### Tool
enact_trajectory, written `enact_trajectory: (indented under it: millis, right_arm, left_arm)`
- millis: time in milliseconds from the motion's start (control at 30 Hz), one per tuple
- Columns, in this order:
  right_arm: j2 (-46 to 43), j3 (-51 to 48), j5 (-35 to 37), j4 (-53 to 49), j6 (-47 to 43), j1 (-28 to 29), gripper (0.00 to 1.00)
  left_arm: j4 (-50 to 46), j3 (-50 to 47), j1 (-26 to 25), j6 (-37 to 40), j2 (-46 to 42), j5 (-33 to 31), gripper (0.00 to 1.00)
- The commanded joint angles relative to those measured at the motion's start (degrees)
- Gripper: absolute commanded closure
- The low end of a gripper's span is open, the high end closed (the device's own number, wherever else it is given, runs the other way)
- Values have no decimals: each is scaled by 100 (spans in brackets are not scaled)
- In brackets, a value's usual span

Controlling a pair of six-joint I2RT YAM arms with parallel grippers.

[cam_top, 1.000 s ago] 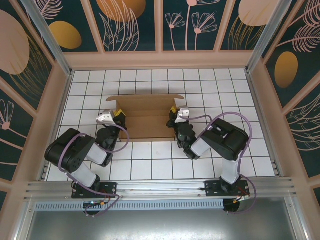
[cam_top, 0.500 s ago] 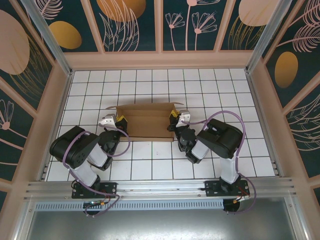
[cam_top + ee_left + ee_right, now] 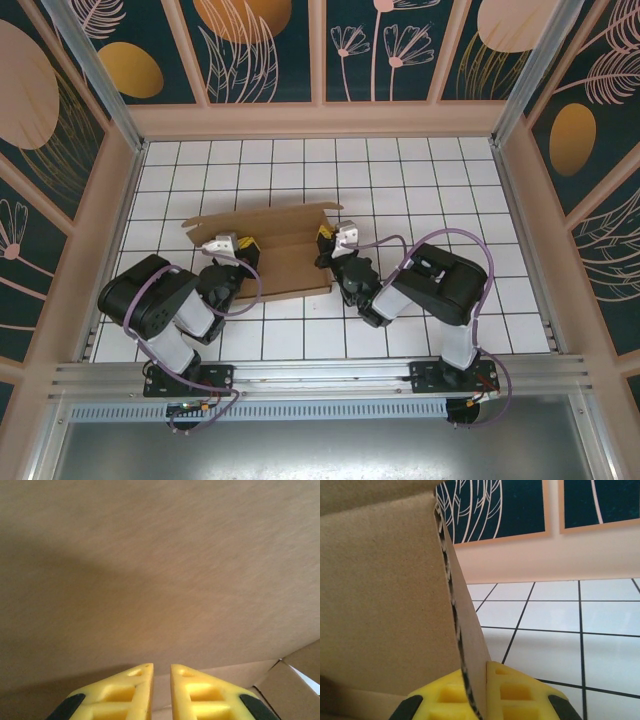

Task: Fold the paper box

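The paper box (image 3: 285, 262) lies partly folded, left of the table's (image 3: 420, 180) middle. My right gripper (image 3: 476, 680) is clamped on its upright side wall. My left gripper (image 3: 161, 677) is nearly closed against cardboard, grip unclear. I should swing both ends together, keeping creases straight.

- No words, labels, brand marks, numbers or signs can be read in any view.
- The paper box (image 3: 285, 260) has plain brown faces.

The paper box (image 3: 285, 250) lies skewed on the bench (image 3: 400, 170), left fingers (image 3: 246, 245) and right fingers (image 3: 322, 235) at its opposite ends.
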Motion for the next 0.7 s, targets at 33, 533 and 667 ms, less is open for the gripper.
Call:
enact_trajectory:
  millis: [33, 533, 667]
  right_arm:
    - [-205, 273, 279, -798, 83, 68, 95]
    - [-167, -198, -329, 366, -1616, -765, 100]
    - [-327, -421, -1331, 386, -1492, -1350, 100]
  left_arm:
    - [-3, 63, -22, -41, -91, 160, 84]
    - [-1219, 289, -27, -521, -1295, 286, 59]
    - [-2070, 354, -22, -499, -1966, 480, 57]
